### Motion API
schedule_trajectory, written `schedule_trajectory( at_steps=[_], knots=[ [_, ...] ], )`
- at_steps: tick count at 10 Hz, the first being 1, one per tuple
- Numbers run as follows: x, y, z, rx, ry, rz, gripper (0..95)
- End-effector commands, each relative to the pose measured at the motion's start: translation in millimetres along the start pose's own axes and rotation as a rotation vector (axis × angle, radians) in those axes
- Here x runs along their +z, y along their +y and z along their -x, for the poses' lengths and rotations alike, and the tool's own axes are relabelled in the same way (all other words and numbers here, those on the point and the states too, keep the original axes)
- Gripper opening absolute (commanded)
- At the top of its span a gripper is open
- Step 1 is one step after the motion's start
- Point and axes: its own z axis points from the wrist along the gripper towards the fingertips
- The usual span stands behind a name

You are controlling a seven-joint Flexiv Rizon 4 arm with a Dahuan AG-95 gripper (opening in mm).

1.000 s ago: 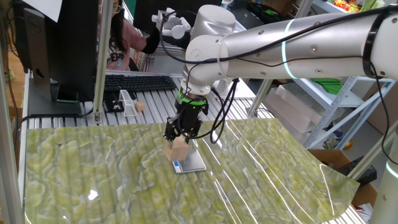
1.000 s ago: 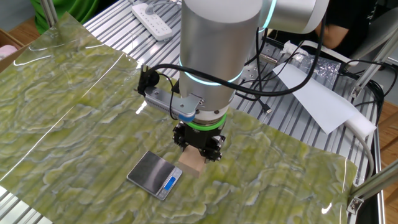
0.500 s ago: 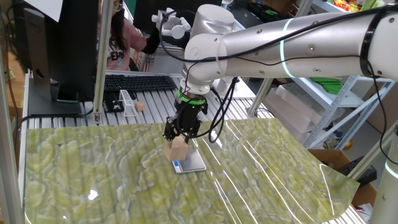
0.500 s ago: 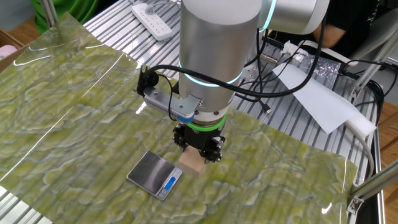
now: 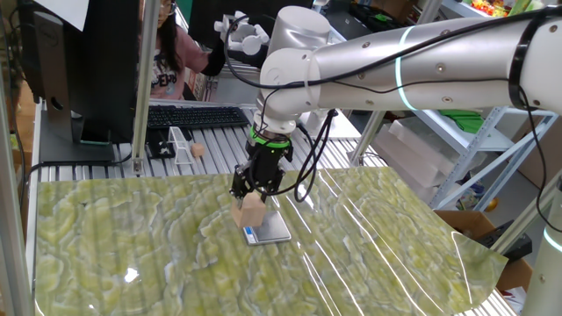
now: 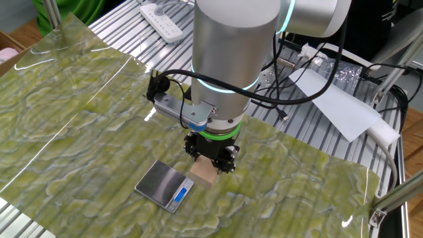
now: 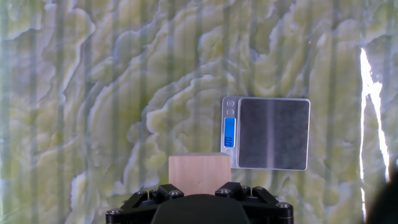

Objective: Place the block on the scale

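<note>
A light-tan wooden block [image 5: 251,211] [image 6: 203,174] is clamped between the black fingers of my gripper [image 5: 254,200] [image 6: 209,164], which is shut on it. It hangs low over the green patterned mat, just beside the scale [image 5: 269,228] [image 6: 162,184]. The scale lies flat with its silver plate bare and its blue display strip [image 6: 182,194] on the side toward the block. In the hand view the block [image 7: 199,173] sits at the bottom centre, in the gripper [image 7: 199,191]. There the scale [image 7: 273,134] lies up and to the right, and the block's corner overlaps the display edge [image 7: 229,132].
Behind the mat, on the slatted table, lie a black keyboard [image 5: 195,116], a clear stand [image 5: 180,145] and a tiny wooden cube [image 5: 198,150]. A person sits beyond them. A white power strip [image 6: 162,13] and a paper sheet [image 6: 337,102] lie off the mat's far side.
</note>
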Motion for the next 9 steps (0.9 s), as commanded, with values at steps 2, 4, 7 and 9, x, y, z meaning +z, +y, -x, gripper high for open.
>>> schedule_trajectory(
  at_steps=[2,4,7,9],
  knots=[
    [-0.5,-0.1,-0.5,0.008,0.003,0.004,0.0],
    [-0.5,-0.1,-0.5,0.031,0.004,0.005,0.0],
    [-0.5,-0.1,-0.5,0.106,0.006,0.004,0.0],
    [-0.5,-0.1,-0.5,0.148,0.005,0.007,0.0]
  ],
)
